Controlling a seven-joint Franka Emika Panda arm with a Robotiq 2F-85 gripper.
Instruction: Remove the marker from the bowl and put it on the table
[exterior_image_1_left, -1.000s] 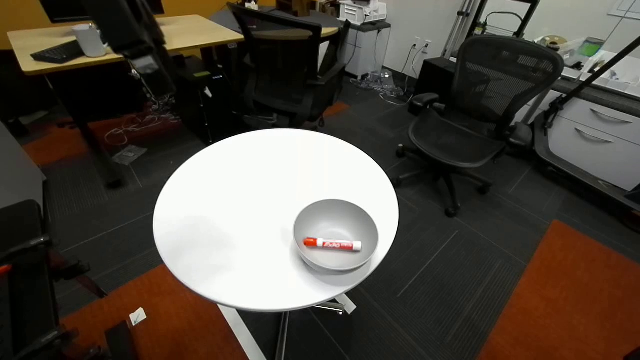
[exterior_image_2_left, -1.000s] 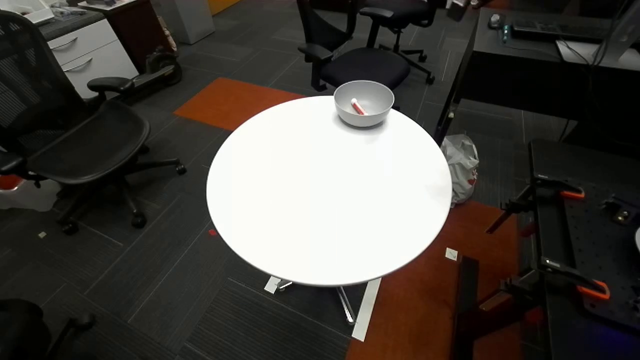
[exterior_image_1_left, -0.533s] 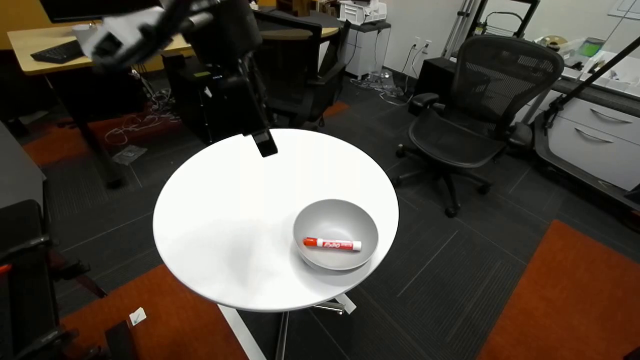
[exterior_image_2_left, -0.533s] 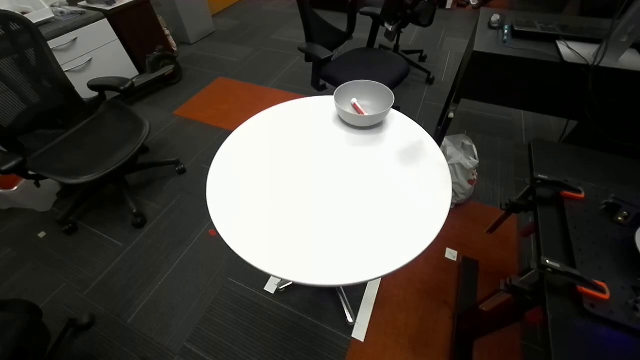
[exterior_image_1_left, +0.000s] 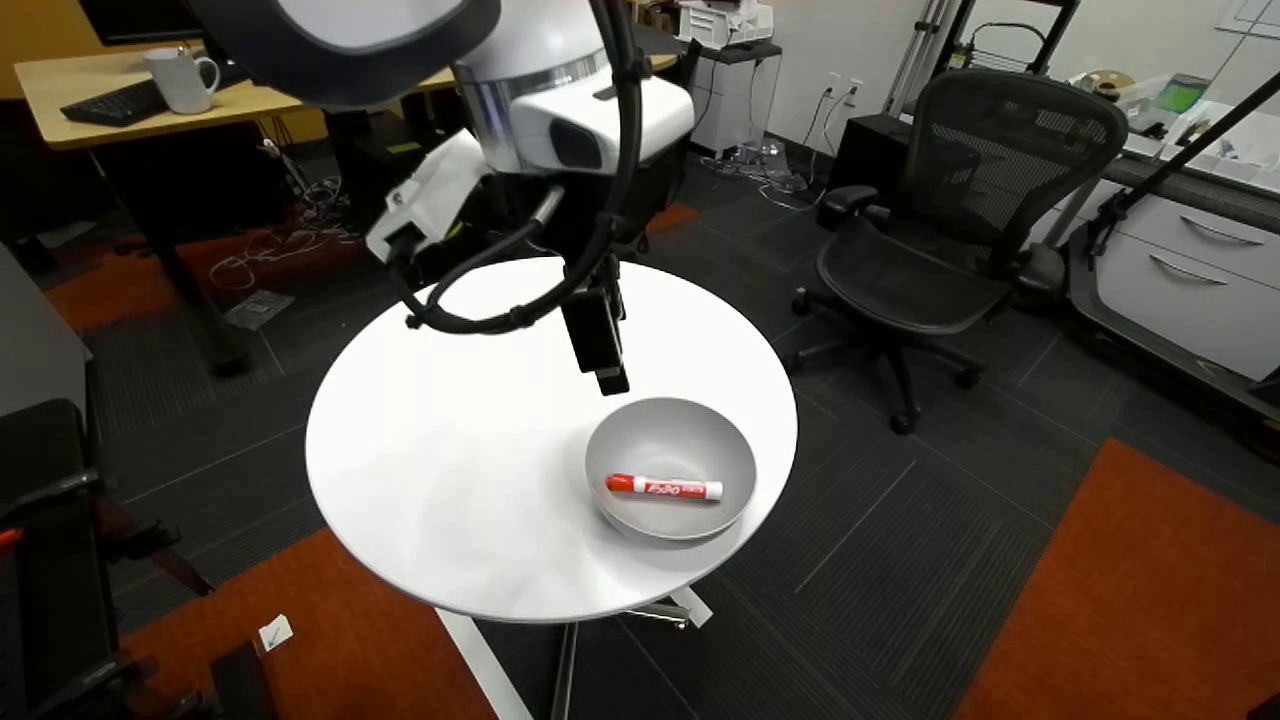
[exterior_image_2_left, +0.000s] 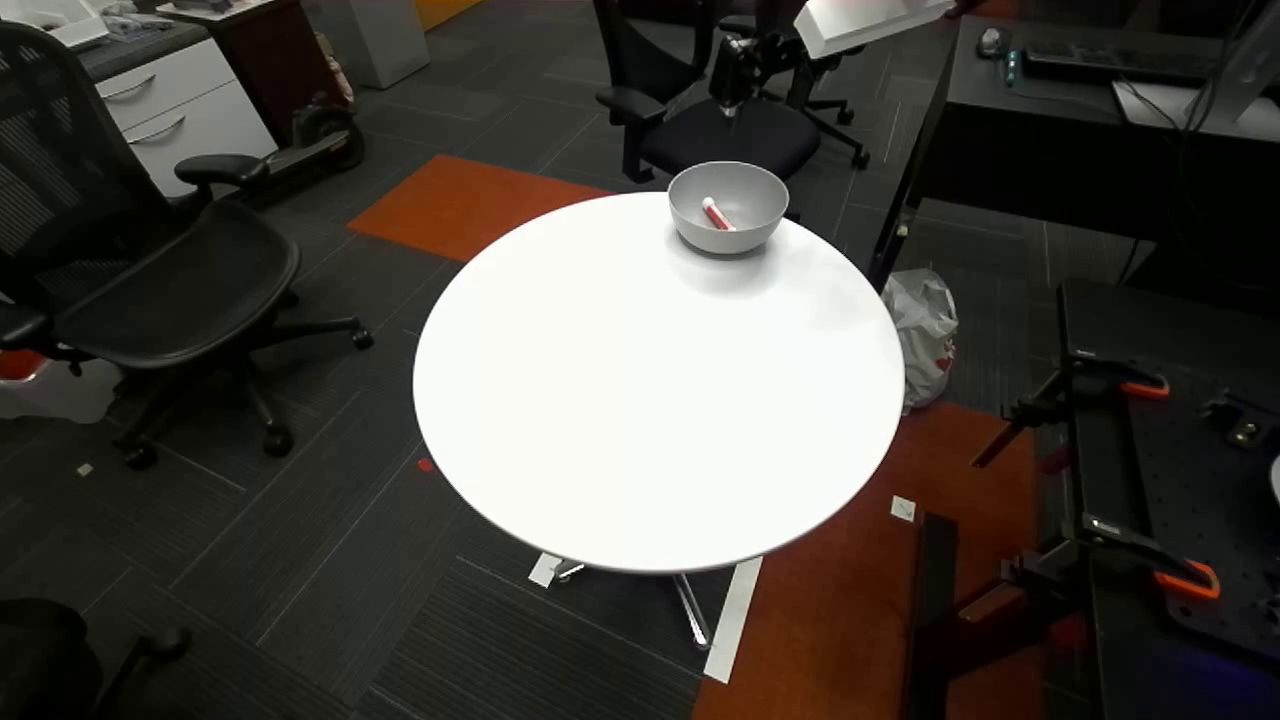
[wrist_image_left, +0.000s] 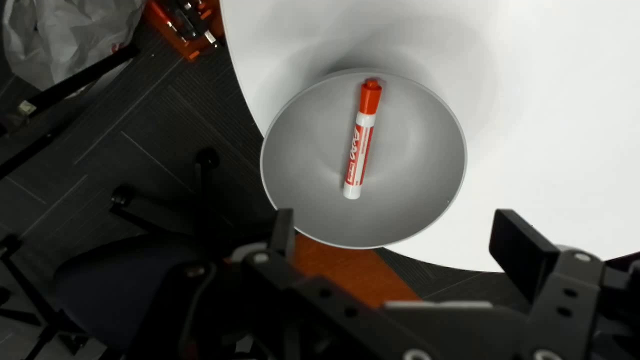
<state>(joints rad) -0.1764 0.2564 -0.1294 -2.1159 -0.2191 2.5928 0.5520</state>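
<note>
near the bowl (wrist_image_left: 400, 170) — gripper (wrist_image_left: 397, 230) spread (clear only at wrist)

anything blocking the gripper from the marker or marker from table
Only the bowl, whose wall surrounds the marker. Nothing visible covers the marker, so the open gripper can likely enter from above, then lift it out onto the table.

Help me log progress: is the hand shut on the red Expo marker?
No, in the wrist view the hand stands open and the red Expo marker lies in the grey bowl.
</note>
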